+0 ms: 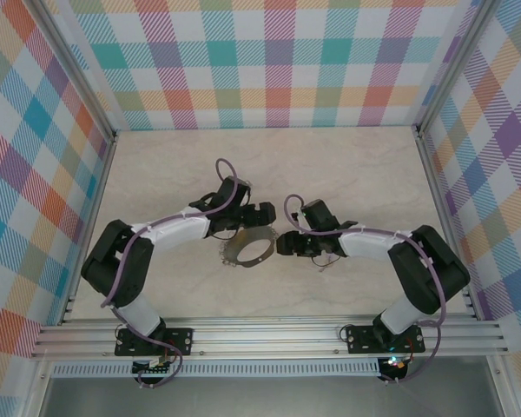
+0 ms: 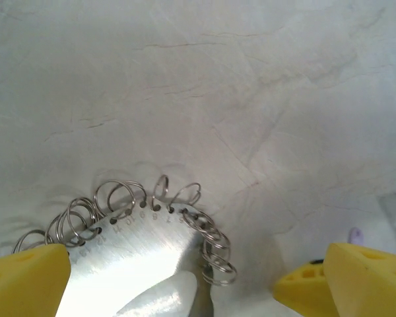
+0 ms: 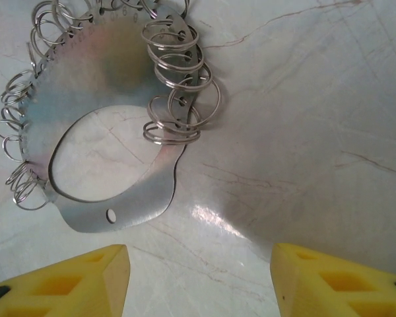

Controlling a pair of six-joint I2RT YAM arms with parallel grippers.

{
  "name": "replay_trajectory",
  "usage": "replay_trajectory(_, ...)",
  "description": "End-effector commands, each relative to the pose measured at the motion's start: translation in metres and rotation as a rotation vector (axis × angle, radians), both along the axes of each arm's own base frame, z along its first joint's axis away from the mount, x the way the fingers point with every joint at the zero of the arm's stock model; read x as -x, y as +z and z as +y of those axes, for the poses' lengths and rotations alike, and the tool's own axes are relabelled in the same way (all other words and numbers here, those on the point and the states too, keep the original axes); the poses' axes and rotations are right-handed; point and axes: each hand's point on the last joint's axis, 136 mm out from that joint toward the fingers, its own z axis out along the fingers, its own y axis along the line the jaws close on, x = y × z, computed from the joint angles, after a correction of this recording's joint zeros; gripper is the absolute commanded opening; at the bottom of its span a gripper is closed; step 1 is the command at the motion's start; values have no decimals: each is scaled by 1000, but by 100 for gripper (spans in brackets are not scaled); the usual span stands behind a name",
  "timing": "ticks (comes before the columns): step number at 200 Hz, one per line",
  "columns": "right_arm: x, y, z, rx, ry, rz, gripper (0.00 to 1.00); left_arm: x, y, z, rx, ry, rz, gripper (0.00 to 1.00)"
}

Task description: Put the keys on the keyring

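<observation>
Two hands meet near the middle of the pale marbled bench (image 1: 356, 174), and the keyring (image 1: 236, 254) lies flat on it between them. The left hand (image 1: 259, 215) hangs over the ring's far edge. In its wrist view the yellow fingers (image 2: 26, 281) stand wide apart and clamp nothing. The ring's plate (image 2: 138, 247) and its fringe of small wire loops (image 2: 119, 198) sit between them, nearer the finger at the left of that view, which hangs well above the outer loops. The other finger is clear of the ring. Just past that finger a small lilac speck rests on the bench, apart from the ring. It looks like the key (image 2: 355, 234), though it is too small to be sure. The right hand (image 1: 286, 243) sits just beside the ring's right edge. Its fingers (image 3: 86, 281) are apart with bare bench between them, and the keyring (image 3: 119, 79) lies ahead of them, untouched.
</observation>
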Motion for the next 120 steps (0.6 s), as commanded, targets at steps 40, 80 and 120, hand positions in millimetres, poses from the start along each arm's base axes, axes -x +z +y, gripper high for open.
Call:
replay_trajectory(40,-21,5,29,-45,39,-23,56,-3,61,12,42,18,-108,98)
replay_trajectory(80,-32,0,37,-38,51,-24,55,-2,71,20,46,38,-129,98)
replay_trajectory(120,-38,0,43,-44,64,-29,52,-1,67,23,48,46,-124,99)
